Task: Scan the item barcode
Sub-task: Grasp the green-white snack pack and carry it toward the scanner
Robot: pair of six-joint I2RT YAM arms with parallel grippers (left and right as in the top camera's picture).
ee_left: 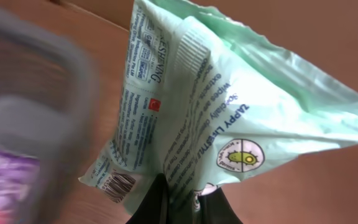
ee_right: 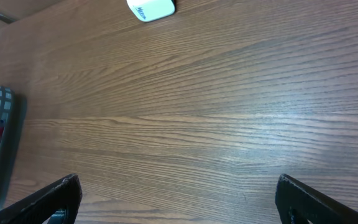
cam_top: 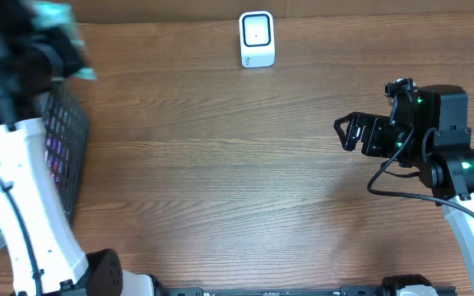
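Currently the left gripper (ee_left: 185, 198) pinches a pale green crinkled plastic wipes packet (ee_left: 229, 106) near the black wire basket (cam_top: 66, 140); the right gripper (cam_top: 344, 134) hangs wide open.

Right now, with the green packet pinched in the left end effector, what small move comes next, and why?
Probably swing the left end effector rightward toward the small white box-shaped scanner. It is shut on the pale green plastic wipes packet, up by the dark wire basket, far from the scanner, and the printed barcode sits near the pinched end, so it may need turning to face it.
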